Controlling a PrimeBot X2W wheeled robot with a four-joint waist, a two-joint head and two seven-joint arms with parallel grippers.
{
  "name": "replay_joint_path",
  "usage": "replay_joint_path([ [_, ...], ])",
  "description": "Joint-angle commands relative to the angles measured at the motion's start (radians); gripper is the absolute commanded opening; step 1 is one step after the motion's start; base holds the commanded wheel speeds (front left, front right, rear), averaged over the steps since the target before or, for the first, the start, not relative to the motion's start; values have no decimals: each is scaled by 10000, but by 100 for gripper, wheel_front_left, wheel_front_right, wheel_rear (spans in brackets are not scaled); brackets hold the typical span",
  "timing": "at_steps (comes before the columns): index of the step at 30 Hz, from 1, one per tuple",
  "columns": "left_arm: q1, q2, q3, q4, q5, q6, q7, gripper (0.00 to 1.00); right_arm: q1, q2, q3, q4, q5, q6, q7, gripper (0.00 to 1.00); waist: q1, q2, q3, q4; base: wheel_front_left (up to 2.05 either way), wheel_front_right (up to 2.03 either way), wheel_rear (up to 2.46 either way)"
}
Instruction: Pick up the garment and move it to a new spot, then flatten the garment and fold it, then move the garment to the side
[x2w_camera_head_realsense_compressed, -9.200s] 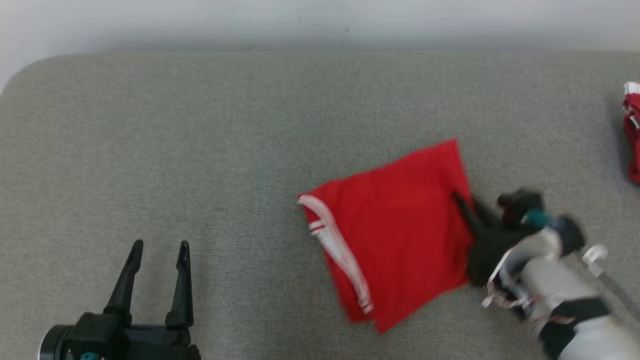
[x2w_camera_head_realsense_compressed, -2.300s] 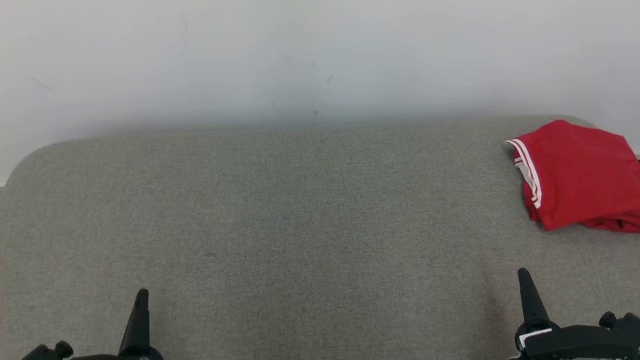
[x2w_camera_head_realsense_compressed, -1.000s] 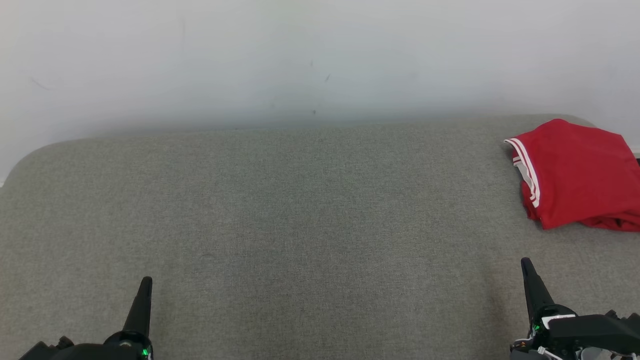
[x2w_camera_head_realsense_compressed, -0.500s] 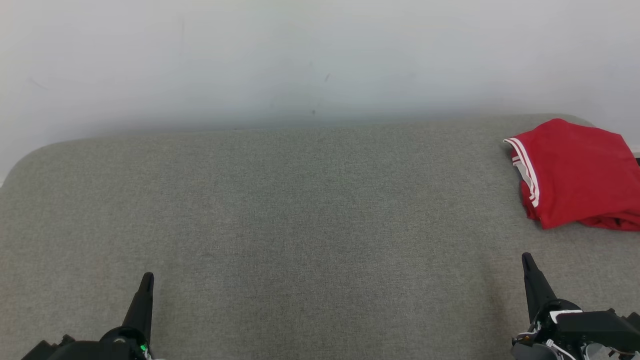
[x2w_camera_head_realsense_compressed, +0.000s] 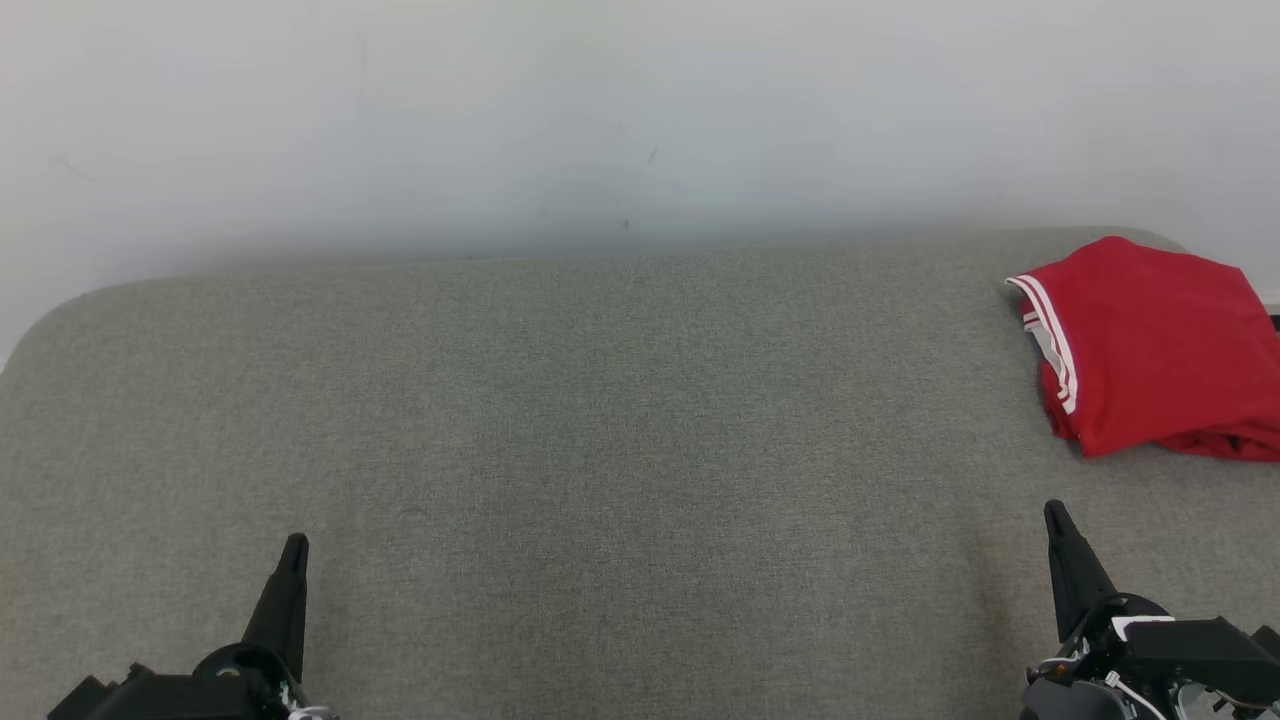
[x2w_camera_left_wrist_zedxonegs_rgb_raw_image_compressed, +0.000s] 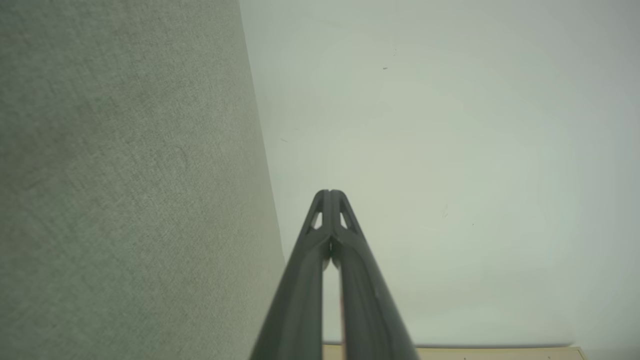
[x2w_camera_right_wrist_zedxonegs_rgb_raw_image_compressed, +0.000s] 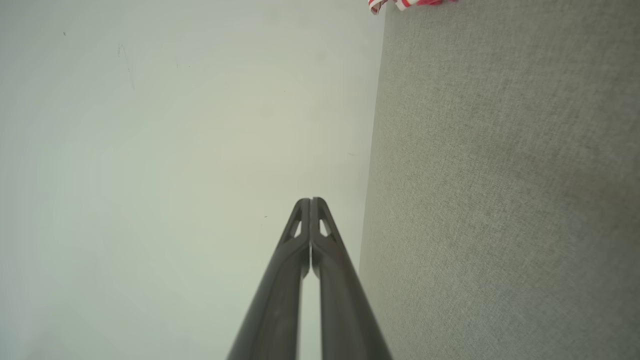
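Note:
The garment (x2w_camera_head_realsense_compressed: 1160, 345) is red with white stripes along one edge and lies folded at the far right of the grey padded surface (x2w_camera_head_realsense_compressed: 600, 420); a strip of it (x2w_camera_right_wrist_zedxonegs_rgb_raw_image_compressed: 405, 3) shows at the top of the right wrist view. My left gripper (x2w_camera_head_realsense_compressed: 294, 545) rests at the lower left, shut and empty, its tips pressed together (x2w_camera_left_wrist_zedxonegs_rgb_raw_image_compressed: 329, 192). At the lower right, well in front of the garment and apart from it, my right gripper (x2w_camera_head_realsense_compressed: 1052, 511) is also shut with nothing in it, tips touching (x2w_camera_right_wrist_zedxonegs_rgb_raw_image_compressed: 310, 200).
A pale wall (x2w_camera_head_realsense_compressed: 600, 120) rises behind the surface's far edge. The surface's far left corner (x2w_camera_head_realsense_compressed: 60, 310) is rounded. The garment reaches past the right edge of the head view.
Both grippers have crept slightly up in the head view over the last second. The garment has stayed where it lies.

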Motion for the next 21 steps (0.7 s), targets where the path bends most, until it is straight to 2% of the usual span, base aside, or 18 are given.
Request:
replay_joint_path([
  [1, -67, 55, 36, 27, -39, -24, 49, 0, -79, 32, -22, 11, 34, -21, 22, 0, 0, -1, 0, 0, 0, 0, 0],
  [21, -66, 54, 32, 24, -41, -24, 47, 0, -83, 55, -55, 13, -12, -21, 46, 0, 0, -1, 0, 0, 0, 0, 0],
])
